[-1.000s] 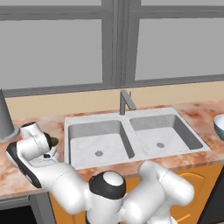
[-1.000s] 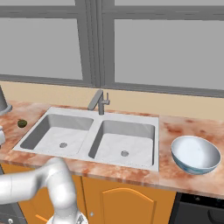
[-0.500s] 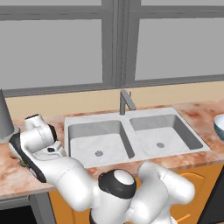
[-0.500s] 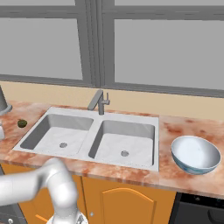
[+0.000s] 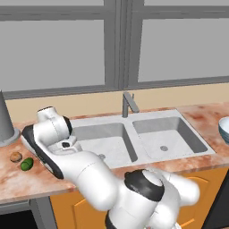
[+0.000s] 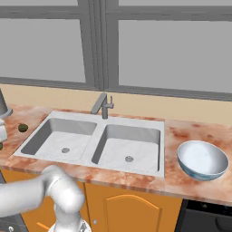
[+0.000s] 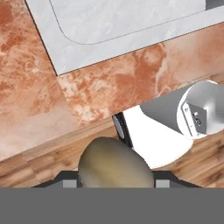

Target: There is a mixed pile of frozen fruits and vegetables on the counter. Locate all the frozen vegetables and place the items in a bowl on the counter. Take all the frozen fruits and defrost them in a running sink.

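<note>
Four small food pieces can be counted. One, a pale beige rounded mushroom [image 7: 114, 164], sits clamped between the two dark tips of the tool [image 7: 116, 182], whose jaws are closed in on its sides; in the hand view it hangs over the near edge of the bench [image 7: 109, 83], with wood floor [image 7: 39, 162] below it. The other three lie on the bench at the far left, left of the sink [image 5: 134, 138]: an orange-tan ball [image 5: 16, 156] and a bright green oblong [image 5: 27, 164] just beside each other near the front edge, and a dark olive ball [image 6: 22, 128] further back, close to the sink's left rim. There is one sink with two basins and two round drains, and one grey angular faucet [image 6: 103, 105] standing behind the divider between the basins. One pale white-blue bowl [image 6: 201, 159] stands on the bench to the right of the sink, well apart from the food pieces – the whole double sink lies between them. One grey tapered pot [image 5: 5, 118] stands at the far left, behind the orange-tan ball and the green oblong. The white arm [image 5: 85, 172] bends across the front of the left basin, hiding part of the bench there. Orange cabinet doors [image 6: 122, 210] run below, and a grey window [image 6: 172, 50] fills the wall behind.
</note>
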Controlling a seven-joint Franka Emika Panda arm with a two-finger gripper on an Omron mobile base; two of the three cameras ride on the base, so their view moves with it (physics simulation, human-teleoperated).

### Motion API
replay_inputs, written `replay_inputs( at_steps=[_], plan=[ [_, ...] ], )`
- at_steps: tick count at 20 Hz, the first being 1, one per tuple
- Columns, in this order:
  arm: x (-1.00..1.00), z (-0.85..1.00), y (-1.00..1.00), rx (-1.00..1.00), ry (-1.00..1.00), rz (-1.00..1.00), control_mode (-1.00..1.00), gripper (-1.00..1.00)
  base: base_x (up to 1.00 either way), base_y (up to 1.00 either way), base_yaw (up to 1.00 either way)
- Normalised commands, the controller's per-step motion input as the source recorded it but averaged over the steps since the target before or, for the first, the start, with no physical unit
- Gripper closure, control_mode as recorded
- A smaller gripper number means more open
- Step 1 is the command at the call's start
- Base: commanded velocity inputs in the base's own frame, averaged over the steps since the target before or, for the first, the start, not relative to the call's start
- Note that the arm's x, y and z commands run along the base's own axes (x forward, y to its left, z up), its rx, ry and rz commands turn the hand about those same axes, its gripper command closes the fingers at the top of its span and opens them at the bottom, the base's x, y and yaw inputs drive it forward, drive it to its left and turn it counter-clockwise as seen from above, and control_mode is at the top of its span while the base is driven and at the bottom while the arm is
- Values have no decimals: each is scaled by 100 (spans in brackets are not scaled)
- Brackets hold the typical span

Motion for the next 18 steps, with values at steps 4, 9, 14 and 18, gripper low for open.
replay_inputs(
  at_steps=[4, 9, 14, 18],
  plan=[
    [-33, 19, -95, -4, -11, 0, -100, 100, 0, 0, 0],
    [-35, 28, -98, -5, -10, -2, -100, 100, 0, 0, 0],
    [-2, 37, -96, -8, -10, 0, -100, 100, 0, 0, 0],
    [-12, 36, -94, -7, -11, 0, -100, 100, 0, 0, 0]
  ],
)
